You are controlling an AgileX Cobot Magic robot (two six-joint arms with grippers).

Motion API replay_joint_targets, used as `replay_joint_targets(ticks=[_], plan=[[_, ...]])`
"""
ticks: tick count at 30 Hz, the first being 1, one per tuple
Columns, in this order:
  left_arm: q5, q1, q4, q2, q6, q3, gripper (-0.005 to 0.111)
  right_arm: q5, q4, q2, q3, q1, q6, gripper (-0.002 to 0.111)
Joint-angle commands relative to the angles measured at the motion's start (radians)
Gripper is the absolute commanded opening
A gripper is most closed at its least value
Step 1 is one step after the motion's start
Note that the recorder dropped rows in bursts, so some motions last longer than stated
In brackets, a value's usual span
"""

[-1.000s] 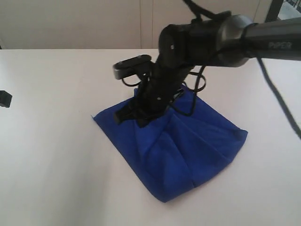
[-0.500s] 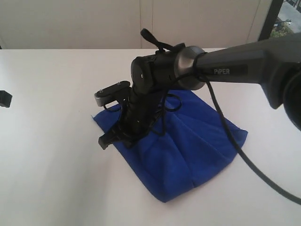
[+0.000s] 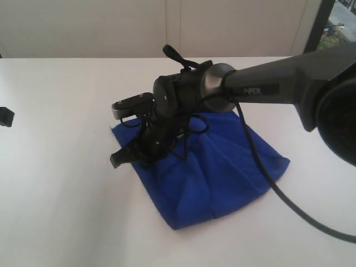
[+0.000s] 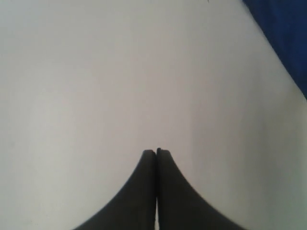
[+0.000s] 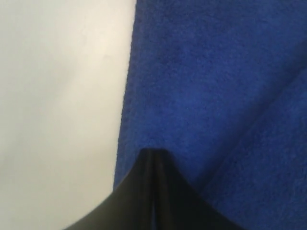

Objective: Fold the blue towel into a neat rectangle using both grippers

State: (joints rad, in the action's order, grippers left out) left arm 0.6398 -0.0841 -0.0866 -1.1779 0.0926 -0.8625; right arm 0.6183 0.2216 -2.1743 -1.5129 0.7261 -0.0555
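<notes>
**Both jaws shut, right arm low at the towel's left edge**

The towel point(image 3: 222, 167) lies on the white worktop point(image 3: 61, 217), a little to the right of the middle in the exterior view. It is folded over itself into a rough four-sided shape, with one corner toward the camera. Several creases spread over its top like a fan. The edges are not straight, and the layers do not meet neatly.

The right arm point(image 3: 267, 86) stretches from the right side across the towel to its left edge. There it bends down, with a small grey plate point(image 3: 130, 104) on the wrist. The right jaws point low and to the left, and their tips are over the towel, just inside its left edge. Whether the tips touch the towel, I cannot tell. In the right wrist view the right jaws are pressed fully together, and no cloth is between them. The towel point(image 5: 216, 96) fills most of that picture, and its edge runs close past the tips.

In the left wrist view the left jaws are also closed tip to tip and hold nothing. They are over the white worktop, and only a corner of the towel point(image 4: 288, 38) shows, well apart from the tips. A small black thing point(image 3: 5, 117) sits at the left border of the exterior view. I cannot tell what it is.
</notes>
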Motion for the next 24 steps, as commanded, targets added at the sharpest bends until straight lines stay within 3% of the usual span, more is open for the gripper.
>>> replay_joint_targets(ticks=[1, 15, 20, 24], plan=[[0.007, 0.003, -0.001, 0.003, -0.002, 0.004, 0.0, -0.087, -0.011, -0.022, 0.0, 0.002, 0.064, 0.0], [0.007, 0.003, -0.001, 0.003, -0.002, 0.004, 0.0, -0.42, -0.005, -0.072, -0.002, 0.002, 0.225, 0.0], [0.007, 0.003, -0.001, 0.003, -0.002, 0.004, 0.0, -0.397, 0.01, -0.029, -0.004, 0.002, 0.244, 0.0], [0.007, 0.003, -0.001, 0.003, -0.002, 0.004, 0.0, -0.27, 0.002, 0.062, -0.004, -0.004, 0.192, 0.0]])
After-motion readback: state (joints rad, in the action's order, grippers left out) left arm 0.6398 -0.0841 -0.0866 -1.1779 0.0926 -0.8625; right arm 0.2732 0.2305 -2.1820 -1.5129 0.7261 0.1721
